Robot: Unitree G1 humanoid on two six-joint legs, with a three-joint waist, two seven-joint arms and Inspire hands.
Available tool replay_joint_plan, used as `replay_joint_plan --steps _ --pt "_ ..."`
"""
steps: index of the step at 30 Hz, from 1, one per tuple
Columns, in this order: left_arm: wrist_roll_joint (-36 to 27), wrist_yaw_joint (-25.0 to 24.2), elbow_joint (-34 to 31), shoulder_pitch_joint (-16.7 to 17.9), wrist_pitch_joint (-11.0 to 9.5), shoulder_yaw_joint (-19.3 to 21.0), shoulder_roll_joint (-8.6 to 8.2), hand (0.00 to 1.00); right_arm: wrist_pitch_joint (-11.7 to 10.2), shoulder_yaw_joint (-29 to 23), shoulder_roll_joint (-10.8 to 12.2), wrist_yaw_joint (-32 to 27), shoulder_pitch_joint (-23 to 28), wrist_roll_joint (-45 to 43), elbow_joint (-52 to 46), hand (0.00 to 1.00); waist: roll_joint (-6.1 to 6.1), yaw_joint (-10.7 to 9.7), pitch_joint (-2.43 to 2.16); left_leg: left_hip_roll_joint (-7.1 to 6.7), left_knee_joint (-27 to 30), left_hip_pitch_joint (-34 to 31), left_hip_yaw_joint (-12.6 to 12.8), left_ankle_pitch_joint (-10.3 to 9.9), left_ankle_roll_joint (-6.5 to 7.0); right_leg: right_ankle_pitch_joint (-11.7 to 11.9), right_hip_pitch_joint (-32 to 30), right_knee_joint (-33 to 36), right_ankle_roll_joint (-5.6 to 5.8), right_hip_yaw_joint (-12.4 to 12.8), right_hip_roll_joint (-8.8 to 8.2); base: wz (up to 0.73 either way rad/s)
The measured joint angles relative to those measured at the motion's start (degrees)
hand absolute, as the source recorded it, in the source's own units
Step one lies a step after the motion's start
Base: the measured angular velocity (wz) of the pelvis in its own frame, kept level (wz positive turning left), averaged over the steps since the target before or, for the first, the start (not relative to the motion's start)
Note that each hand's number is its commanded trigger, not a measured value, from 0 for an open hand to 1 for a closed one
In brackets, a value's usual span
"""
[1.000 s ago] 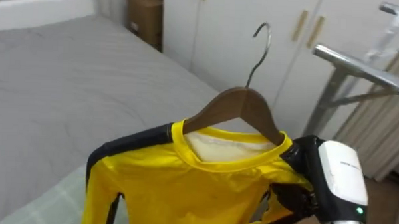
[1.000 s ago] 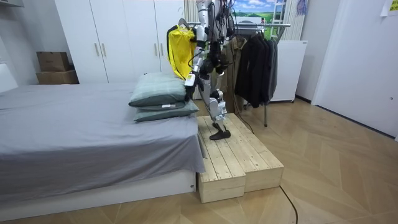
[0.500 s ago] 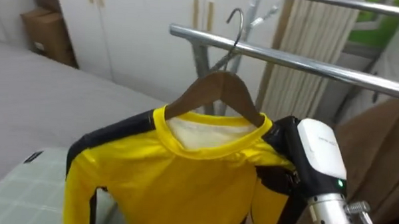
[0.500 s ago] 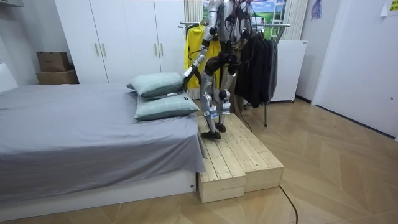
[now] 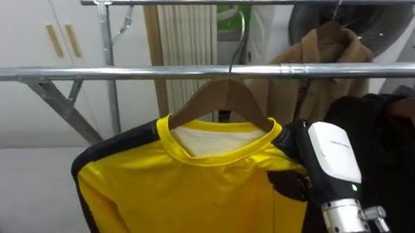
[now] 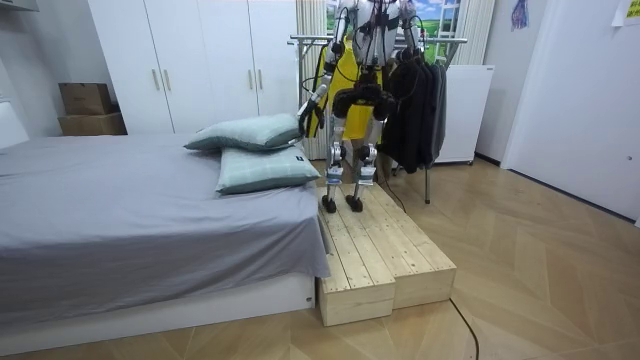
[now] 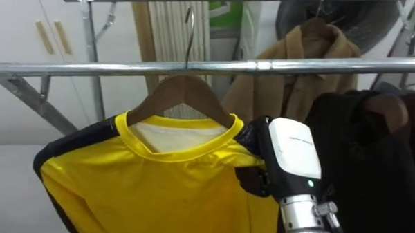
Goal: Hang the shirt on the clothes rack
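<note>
A yellow long-sleeved shirt (image 5: 191,185) with black shoulder trim hangs on a wooden hanger (image 5: 222,96). My right hand (image 5: 327,162) is shut on the hanger's right end and the shirt's shoulder there, holding it up close before a clothes rack. The hanger's wire hook (image 5: 236,41) rises across the near metal rail (image 5: 126,73) and ends below the far rail (image 5: 198,1); whether it rests on a rail I cannot tell. In the room view I stand on a wooden platform (image 6: 385,250) facing the rack, my left hand (image 6: 304,112) held out toward the room view's left.
A tan coat (image 5: 320,58) hangs on the far rail and dark clothes (image 5: 393,151) on the right of the near rail. White wardrobe doors (image 5: 30,41) stand behind on the left. The bed (image 6: 130,220) with two pillows (image 6: 255,150) lies beside the platform.
I have turned from the bed to face the rack, stepping on the platform, so the view swept from bed to rails. The shirt stayed in my right hand and now hangs at the near rail.
</note>
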Motion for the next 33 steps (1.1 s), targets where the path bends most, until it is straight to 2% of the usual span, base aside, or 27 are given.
replay_joint_plan --steps 1,2,3,5,7,8,9,10,11,12,13,14,15,17,20,25,29,33 --pt "0.00 -0.01 -0.52 -0.20 -0.69 -0.41 -0.04 0.00 0.00 0.01 -0.01 -0.02 -0.03 0.00 -0.01 1.00 -0.05 0.11 -0.04 -0.61 -0.38 0.02 0.07 0.04 0.08 0.03 0.09 -0.26 0.29 0.47 -0.05 -0.41" --pt "-0.02 -0.03 -0.45 -1.34 -2.06 -1.55 -0.04 0.00 0.04 -0.01 -0.11 -0.38 -0.04 0.11 0.00 1.00 0.19 -0.02 0.11 -1.14 -1.46 0.25 0.15 0.60 0.94 0.18 0.49 -0.86 0.71 0.81 -0.20 -0.32" --pt "-0.02 -0.03 -0.43 -2.44 -2.89 -2.54 -0.04 0.00 0.12 0.08 -0.23 -0.51 -0.01 0.17 0.01 1.00 0.68 -0.03 0.49 -1.75 -2.63 0.67 0.27 1.04 1.59 -0.05 0.61 -0.72 1.12 0.79 -0.22 -0.30" --pt "-0.06 -0.01 -0.31 -3.87 -3.84 -3.21 0.04 0.00 0.41 0.34 -0.08 -0.51 0.40 0.21 0.07 1.00 1.07 -0.09 0.70 -2.13 -3.38 1.06 0.61 1.42 2.12 -0.55 0.86 -0.69 1.90 1.05 -0.03 -0.22" --pt "-0.92 0.01 -0.15 -4.47 -4.66 -4.62 0.12 0.00 0.68 0.46 0.24 -0.50 0.48 0.24 0.17 1.00 1.32 0.70 0.58 -2.71 -4.18 1.99 0.54 2.77 3.17 -0.70 1.18 -0.76 2.13 2.07 0.31 -0.29" --pt "-1.26 0.00 0.12 -4.72 -5.32 -4.89 0.14 0.00 0.70 0.46 0.28 -0.47 0.49 0.98 0.17 1.00 1.33 1.44 0.64 -2.34 -5.07 2.94 0.57 2.86 3.78 -0.97 0.89 -0.96 2.82 1.78 0.34 -0.42" --pt "-1.28 -0.02 1.06 -4.86 -5.96 -4.89 0.16 0.00 0.51 0.49 0.29 -0.43 0.53 1.33 0.15 1.00 1.88 2.34 0.65 -1.33 -5.23 3.71 1.40 2.39 4.42 -1.21 0.80 -1.07 6.55 -1.36 0.09 -0.50" --pt "-1.24 -0.06 1.69 -4.90 -6.22 -4.79 0.21 0.00 0.04 0.52 0.35 -0.44 0.59 1.26 -0.01 1.00 2.77 2.85 0.88 -0.41 -5.06 4.00 2.01 2.23 4.54 -2.34 0.02 0.56 7.31 -4.33 -0.39 -0.95" --pt "-1.23 -0.12 3.02 -4.81 -6.52 -4.05 0.34 0.00 -1.35 1.11 0.06 -0.41 -0.13 1.06 -0.85 1.00 2.22 4.69 0.85 -0.66 -4.06 3.86 1.96 1.68 4.84 -4.93 -4.72 6.84 2.67 -8.73 -5.04 -1.09" --pt "-1.25 -0.19 3.22 -4.37 -6.52 -3.40 0.25 0.00 -2.01 1.48 -0.13 -0.32 -0.91 0.88 -1.11 1.00 1.91 5.34 0.69 -0.83 -3.03 3.61 1.68 0.41 4.53 -5.60 -7.37 9.09 2.69 -8.68 -7.58 -1.35" --pt "-1.31 -0.83 3.43 -3.39 -6.52 -1.88 0.29 0.00 -3.09 1.52 0.13 -0.36 -1.73 0.54 -1.21 1.00 2.49 5.69 0.70 -0.39 -0.20 3.28 1.86 -4.10 2.71 -5.41 -9.36 10.76 2.57 -10.58 -10.61 -0.73" --pt "-1.78 -1.37 4.15 -3.01 -6.50 -0.61 0.46 0.00 -2.27 1.47 0.33 -0.25 -1.03 0.71 -1.16 1.00 2.82 4.79 0.64 0.28 1.33 3.34 1.90 -5.38 2.09 -5.13 -7.97 10.25 1.82 -12.08 -10.57 -0.36" --pt "-2.18 -1.85 4.31 -2.32 -6.53 0.33 0.58 0.00 -2.41 1.28 -0.25 -0.23 -0.63 1.05 -1.27 1.00 2.80 4.05 0.58 0.51 0.87 4.07 1.96 -5.28 2.22 -4.87 -6.27 8.61 1.38 -12.28 -10.08 0.05" --pt "-2.29 -2.48 4.29 -2.24 -6.56 1.01 0.64 0.00 -2.64 1.09 -1.30 -0.20 -0.63 1.15 -2.54 1.00 2.70 3.88 0.54 1.14 -0.32 4.94 1.92 -5.26 2.24 -3.92 -4.79 6.04 0.45 -12.47 -9.12 -0.02" --pt "-2.27 -2.55 4.28 -1.94 -6.59 1.01 1.28 0.00 -3.50 0.88 -1.10 -0.29 -0.51 1.30 -3.00 1.00 1.07 4.29 -0.04 1.31 -1.14 5.77 2.04 -5.02 2.15 -2.79 -3.28 3.14 0.52 -12.78 -8.30 0.00" --pt "-2.28 -2.55 3.42 -0.48 -6.56 0.74 1.32 0.00 -3.72 0.94 -1.09 -0.28 -0.41 1.26 -2.96 1.00 0.01 4.80 -0.39 1.61 -1.95 8.06 2.01 -5.02 2.17 -1.87 1.38 -1.64 0.75 -13.52 -7.88 0.10" --pt "-2.26 -2.55 1.70 0.16 -6.56 0.70 1.31 0.00 -4.70 0.95 -1.07 -0.29 -0.36 1.63 -2.96 1.00 -0.66 5.65 -0.14 1.50 -2.58 8.55 1.95 -5.01 2.17 -1.35 2.00 -2.21 1.06 -13.51 -7.76 0.00" --pt "-2.29 -2.55 0.74 0.24 -6.55 0.69 1.31 0.00 -5.73 0.96 -1.07 -0.33 -0.28 1.65 -2.96 1.00 -0.72 5.62 0.12 1.41 -2.80 8.61 1.85 -5.01 2.17 -1.02 2.40 -2.99 1.22 -13.49 -7.75 0.00"
